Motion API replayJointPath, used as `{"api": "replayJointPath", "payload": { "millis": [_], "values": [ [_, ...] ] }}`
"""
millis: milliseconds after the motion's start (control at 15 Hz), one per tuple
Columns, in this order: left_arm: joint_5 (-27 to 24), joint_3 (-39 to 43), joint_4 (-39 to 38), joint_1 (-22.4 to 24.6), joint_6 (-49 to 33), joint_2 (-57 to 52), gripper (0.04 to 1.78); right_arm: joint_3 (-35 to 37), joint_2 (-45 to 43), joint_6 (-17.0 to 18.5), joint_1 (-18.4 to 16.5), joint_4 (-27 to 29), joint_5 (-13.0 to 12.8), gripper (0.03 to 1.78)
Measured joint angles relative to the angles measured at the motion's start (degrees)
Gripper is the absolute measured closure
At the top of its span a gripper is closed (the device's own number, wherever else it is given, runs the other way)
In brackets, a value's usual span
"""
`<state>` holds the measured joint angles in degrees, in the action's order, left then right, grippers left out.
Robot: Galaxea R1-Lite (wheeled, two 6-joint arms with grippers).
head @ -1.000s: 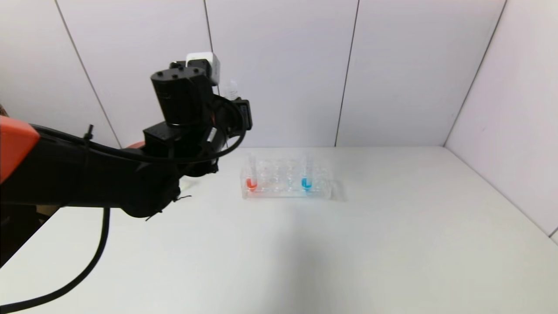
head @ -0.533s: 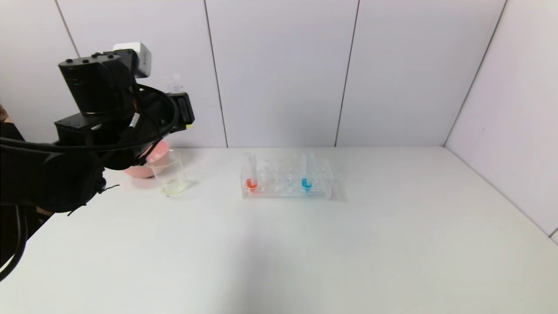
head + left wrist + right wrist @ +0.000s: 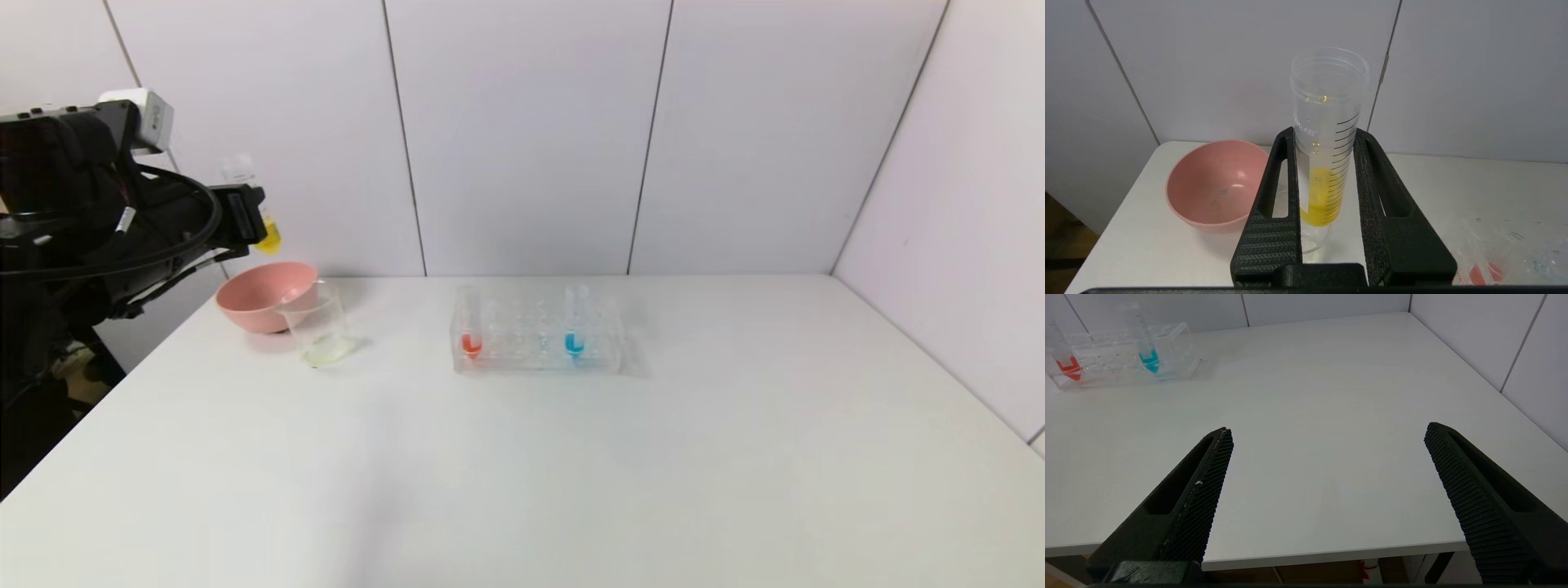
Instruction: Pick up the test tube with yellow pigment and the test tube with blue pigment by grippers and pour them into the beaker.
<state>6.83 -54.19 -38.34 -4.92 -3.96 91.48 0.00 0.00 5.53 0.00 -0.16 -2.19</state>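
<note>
At the far left of the table, raised above its edge, I have the left gripper with its jaws closed snugly on the test tube with yellow pigment, one jaw on each side of the tube's lower half. The tube stands upright in the grip, mouth up, with yellow liquid pooled at its rounded bottom and a few droplets clinging higher on the wall (graduation marks run down one side). In the head view the same tube hangs above and slightly behind the pink bowl, left of the beaker. The beaker stands on the table just in front of the bowl's right rim, with a thin pale yellowish film at its bottom. Well to the right, the clear rack holds the test tube with blue pigment upright toward its right end and a red-liquid tube upright at its left end. The right gripper waits low at the near edge of the table, jaws spread wide and holding nothing, well apart from the rack.
</note>
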Motion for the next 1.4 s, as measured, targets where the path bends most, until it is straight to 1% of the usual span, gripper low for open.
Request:
{"api": "replayJointPath", "payload": {
  "millis": [267, 467, 600, 867, 1067, 1400],
  "values": [
    [-6.58, 0.66, 2.4, 6.41, -0.05, -0.72, 1.4, 0.0, 0.0, 0.02, 0.0, 0.0, 0.0, 0.1],
    [-11.18, 0.26, 3.67, 10.3, 0.13, -0.2, 1.4, 0.0, 0.0, 0.02, 0.0, -0.02, 0.0, 0.1],
    [-11.7, 0.09, 3.54, 11.51, 0.2, 0.44, 1.4, 0.0, 0.0, 0.0, 0.0, 0.0, 0.0, 0.1],
    [-12.17, 0.06, 3.39, 12.23, 0.2, 1.18, 1.4, 0.0, 0.0, 0.0, 0.0, 0.0, 0.02, 0.1],
    [-15.03, -0.11, 3.72, 13.93, 0.52, 1.35, 1.4, 0.0, 0.0, 0.0, 0.0, -0.02, 0.0, 0.1],
    [-16.49, -1.27, 4.02, 16.01, 3.17, 2.04, 1.4, 0.0, 0.0, 0.02, 0.0, 0.0, 0.0, 0.1]
  ]
}}
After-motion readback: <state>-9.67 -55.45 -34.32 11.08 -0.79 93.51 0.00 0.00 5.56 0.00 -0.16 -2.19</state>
